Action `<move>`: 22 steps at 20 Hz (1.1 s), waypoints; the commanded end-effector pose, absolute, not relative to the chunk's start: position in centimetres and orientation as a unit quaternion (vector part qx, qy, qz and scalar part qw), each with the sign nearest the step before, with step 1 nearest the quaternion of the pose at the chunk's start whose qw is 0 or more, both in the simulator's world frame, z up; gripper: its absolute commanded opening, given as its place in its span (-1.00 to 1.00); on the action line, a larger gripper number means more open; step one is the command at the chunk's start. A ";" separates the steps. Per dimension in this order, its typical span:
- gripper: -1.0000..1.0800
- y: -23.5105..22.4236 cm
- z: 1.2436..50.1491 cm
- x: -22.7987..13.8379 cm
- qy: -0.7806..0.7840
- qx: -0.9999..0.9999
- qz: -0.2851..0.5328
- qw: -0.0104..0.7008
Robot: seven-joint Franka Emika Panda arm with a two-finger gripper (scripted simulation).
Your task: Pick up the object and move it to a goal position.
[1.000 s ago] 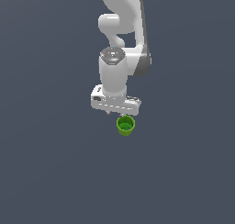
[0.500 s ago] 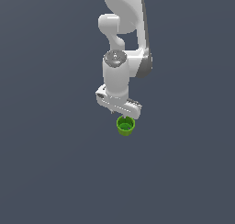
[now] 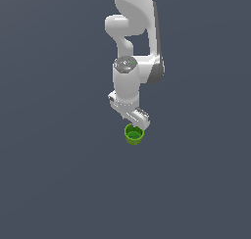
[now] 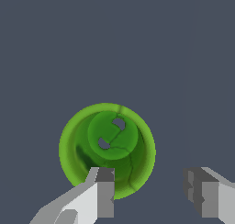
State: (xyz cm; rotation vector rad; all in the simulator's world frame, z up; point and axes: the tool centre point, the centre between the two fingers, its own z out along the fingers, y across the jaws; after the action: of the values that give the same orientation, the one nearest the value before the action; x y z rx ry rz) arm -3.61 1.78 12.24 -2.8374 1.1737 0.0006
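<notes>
The object, a small bright green cup [image 3: 133, 134], stands upright on the dark grey floor, directly under the white arm's hand. In the wrist view the cup [image 4: 92, 145] shows its open mouth and thick rim from above. My gripper [image 4: 149, 176] is open just above it. One finger [image 4: 104, 191] hangs over the cup's inside near its rim. The other finger [image 4: 202, 193] is outside the cup, over bare floor. Nothing is held. In the exterior view the gripper [image 3: 134, 123] sits right above the cup's rim, its fingertips hidden by the hand.
Plain dark grey floor [image 3: 59, 184] stretches on all sides of the cup. No other object, container or goal marker shows in either view.
The hand has turned about its vertical axis and shifted slightly toward the cup. The cup has stayed in place.
</notes>
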 end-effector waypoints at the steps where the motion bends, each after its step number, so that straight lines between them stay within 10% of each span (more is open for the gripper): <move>1: 0.23 2.1 11.9 -3.9 0.416 -0.908 0.001 0.038; 22: 0.23 3.0 10.3 -5.5 0.561 -0.827 0.007 0.048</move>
State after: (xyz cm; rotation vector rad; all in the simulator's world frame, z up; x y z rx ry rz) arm -5.51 3.04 10.34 -2.5249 1.7033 0.0209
